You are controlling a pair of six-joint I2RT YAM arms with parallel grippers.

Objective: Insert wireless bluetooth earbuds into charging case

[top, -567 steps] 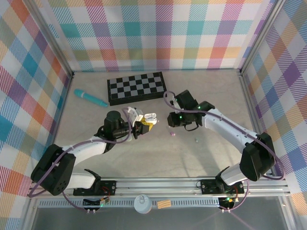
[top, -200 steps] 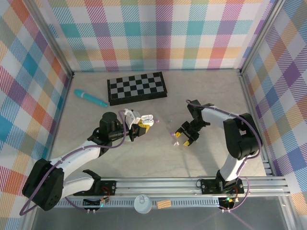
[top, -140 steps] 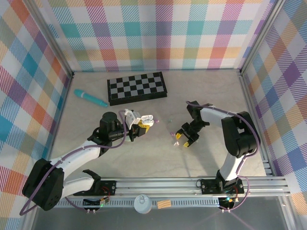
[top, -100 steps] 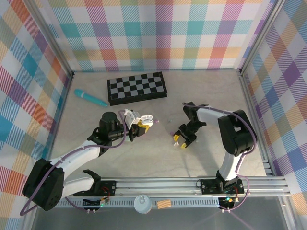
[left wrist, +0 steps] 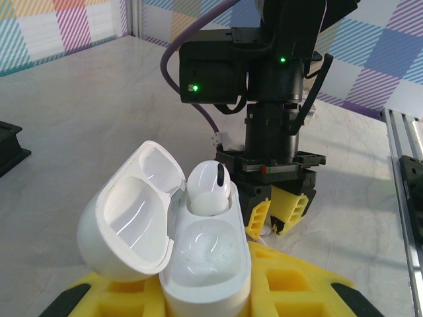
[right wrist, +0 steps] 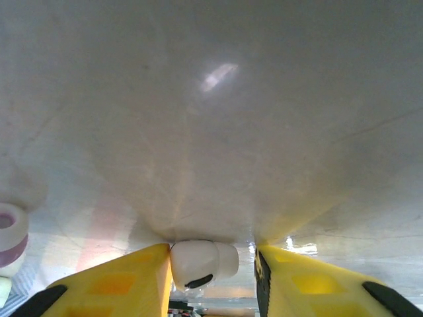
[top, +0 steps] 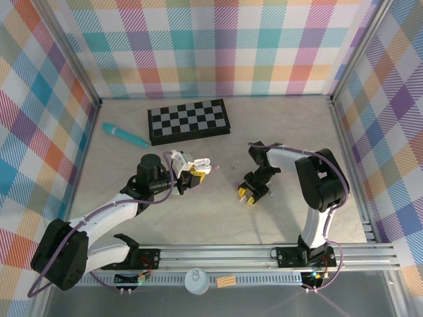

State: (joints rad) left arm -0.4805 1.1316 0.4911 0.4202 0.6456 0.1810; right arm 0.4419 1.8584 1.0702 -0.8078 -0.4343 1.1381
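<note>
- The left gripper (top: 193, 174), left of centre over the pale table (top: 198, 221), is clamped on the white charging case (left wrist: 206, 261). We see the case standing upright between its yellow pads (left wrist: 297, 290).
- The case's lid (left wrist: 129, 221) is swung open to the left. A seated earbud (left wrist: 210, 190), white, stands stem-down in the far socket, and the nearer socket is an open hollow.
- Behind the case, towards the back wall, a folded chessboard (top: 188, 121) lies flat on the table.
- Right of the case and near it, the right gripper (top: 246, 193) points down at the table. Its jaws stand apart astride a loose earbud (right wrist: 203, 263), white, lying on the surface.
- From the right wrist we see one yellow finger touching that earbud, with a narrow gap before the other.
- At that view's left edge sits a small pink piece (right wrist: 9, 232), cut off by the frame; we cannot tell what it is.
</note>
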